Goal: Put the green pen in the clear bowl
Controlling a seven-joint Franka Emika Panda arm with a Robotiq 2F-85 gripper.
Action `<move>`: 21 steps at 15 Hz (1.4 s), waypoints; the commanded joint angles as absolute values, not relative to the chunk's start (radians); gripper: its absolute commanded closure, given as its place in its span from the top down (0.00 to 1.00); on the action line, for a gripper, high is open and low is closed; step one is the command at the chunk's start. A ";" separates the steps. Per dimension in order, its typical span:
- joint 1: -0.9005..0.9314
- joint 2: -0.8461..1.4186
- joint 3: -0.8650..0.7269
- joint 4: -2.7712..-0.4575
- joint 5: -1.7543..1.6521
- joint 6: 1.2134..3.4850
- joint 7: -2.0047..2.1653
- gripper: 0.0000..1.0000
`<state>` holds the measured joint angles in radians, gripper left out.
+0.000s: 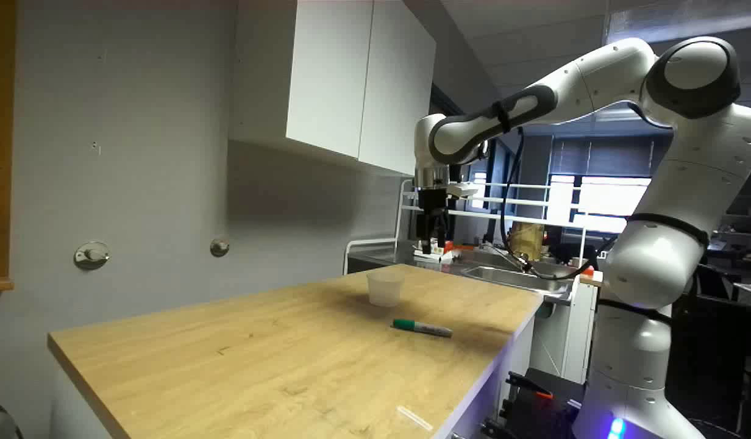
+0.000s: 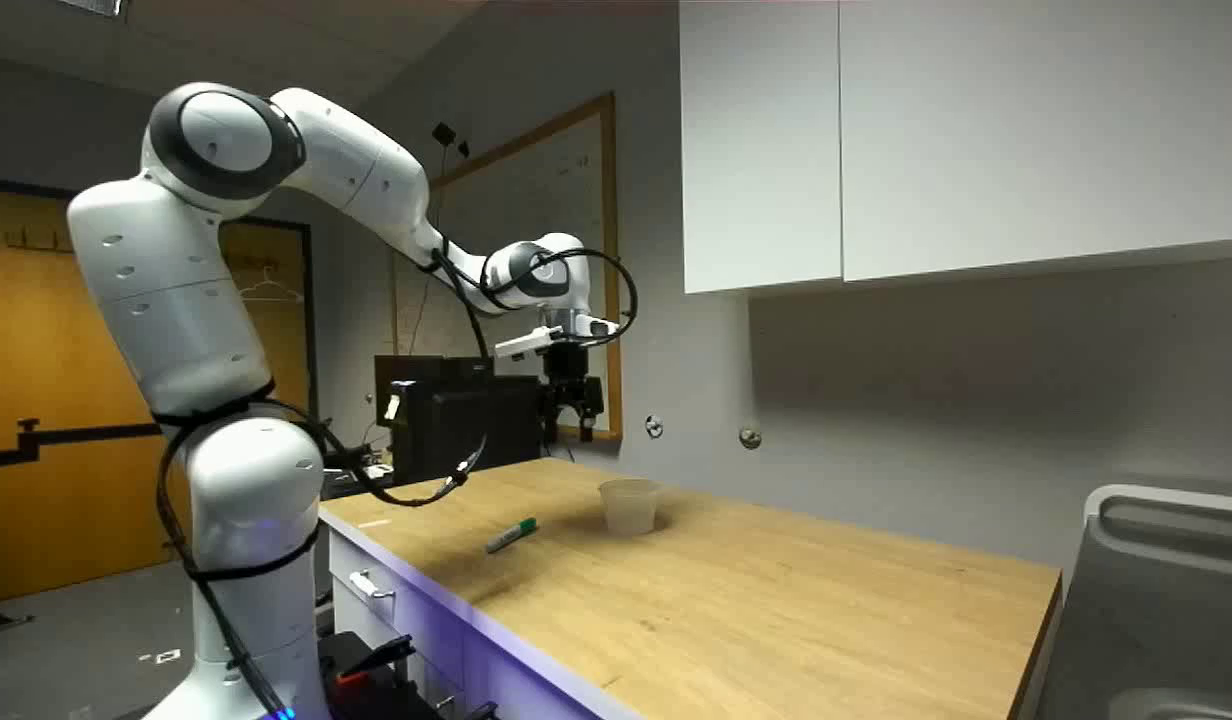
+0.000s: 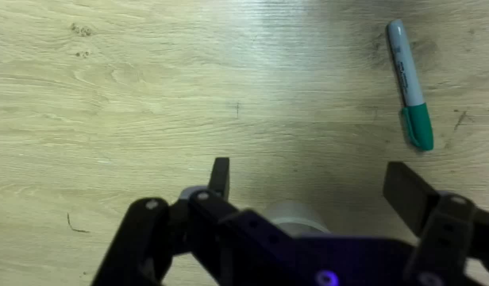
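I have the tool [image 3: 307,176] hanging high over the bench [image 1: 247,360], pointing straight down, its two fingers [image 3: 220,176] spread wide with nothing between them; I read that width as meant to pass either side of something slim. The green pen [image 3: 410,85] lies flat on the bench, out of my grip. In the wrist view it sits toward half past one from the gap between the fingers, its cap [image 3: 421,125] aimed at about half past five. The fingers face each other from nine and three, so I'd guess they need little turning to meet the pen crosswise, and the clip [image 3: 409,126] on the cap's nine o'clock side probably helps stop it rolling. In an exterior view the clear bowl [image 1: 385,289] stands upright on its base, mouth up to take a drop from above, with the pen at about half past four from it, near but not touching. I reckon I'm at the start: the next move calls for a shift toward half past one, then a descent. The pen looks long for that bowl, so it may lean on the rim and tip it.
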<state>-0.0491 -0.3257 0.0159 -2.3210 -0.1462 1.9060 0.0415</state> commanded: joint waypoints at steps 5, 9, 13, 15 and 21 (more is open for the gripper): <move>-0.041 -0.326 0.009 -2.316 -0.148 1.908 0.043 1.00; -0.041 -0.326 0.009 -2.316 -0.148 1.908 0.043 1.00; -0.041 -0.326 0.009 -2.316 -0.148 1.909 0.043 1.00; -0.040 -0.321 0.012 -2.318 -0.151 1.910 0.048 1.00; -0.012 -0.246 0.029 -2.318 -0.152 1.958 0.046 1.00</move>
